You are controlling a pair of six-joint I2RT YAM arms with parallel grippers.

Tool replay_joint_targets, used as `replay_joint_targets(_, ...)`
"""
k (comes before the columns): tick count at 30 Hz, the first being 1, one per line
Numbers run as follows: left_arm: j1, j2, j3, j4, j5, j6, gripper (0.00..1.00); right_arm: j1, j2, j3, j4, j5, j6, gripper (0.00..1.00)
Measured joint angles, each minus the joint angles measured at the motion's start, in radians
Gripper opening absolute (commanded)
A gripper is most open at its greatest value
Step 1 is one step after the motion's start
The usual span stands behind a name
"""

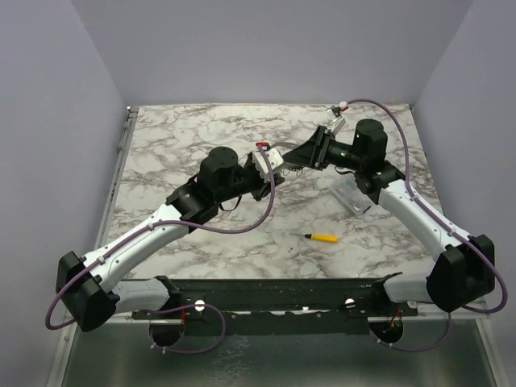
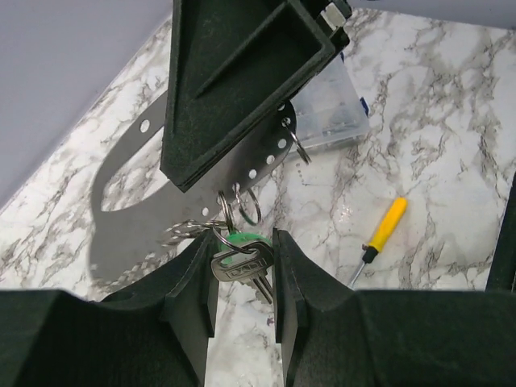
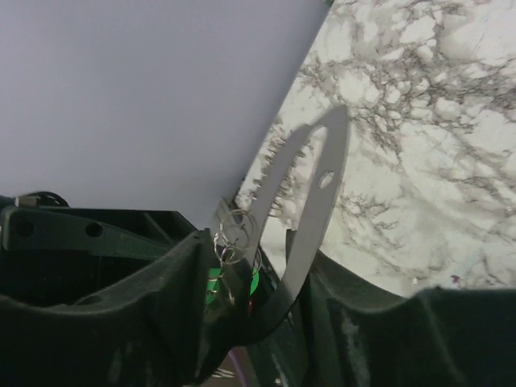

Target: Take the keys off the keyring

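The keyring (image 2: 133,230), a flat silvery oblong loop with a row of small holes along its edge, is held up off the marble table (image 1: 201,129) between the two arms, about mid-table towards the far side. Thin split rings (image 2: 246,205) hang from its holes, and the keys (image 2: 242,272) dangle from these: a silver key in front and a green head just behind it. The left gripper (image 2: 243,251) is closed on the keys, its two fingers pressing the silver key from either side. The right gripper (image 3: 258,274) is opening to let go of the keyring's band, which rises out from between its fingers, with the rings and a bit of green showing near its left finger. Below and beyond on the table lie a clear plastic box (image 2: 330,113) and, nearer the arm bases, a yellow-handled screwdriver (image 2: 383,230), well apart from the grippers.
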Motion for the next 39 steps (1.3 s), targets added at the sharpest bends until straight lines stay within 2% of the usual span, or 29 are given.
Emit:
replay_joint_targets(4,0.0,0.03,0.047,-0.096,0.022,0.041,0.0,-0.012,-0.028,-0.024,-0.017,-0.011,-0.027,0.7)
replay_joint_targets(13,0.014,0.068,0.172,-0.365,0.063,0.205,0.0,-0.073,-0.121,-0.051,-0.121,-0.044,-0.119,0.83)
replay_joint_targets(22,0.023,0.081,0.23,-0.549,0.064,0.426,0.0,-0.086,-0.224,-0.064,-0.212,-0.087,-0.296,0.83)
replay_joint_targets(32,0.024,0.096,0.359,-0.68,0.083,0.771,0.0,-0.086,-0.244,-0.064,-0.233,-0.169,-0.452,0.82)
replay_joint_targets(39,0.024,0.133,0.432,-0.741,0.082,0.975,0.0,-0.086,-0.245,-0.064,-0.233,-0.235,-0.564,0.76)
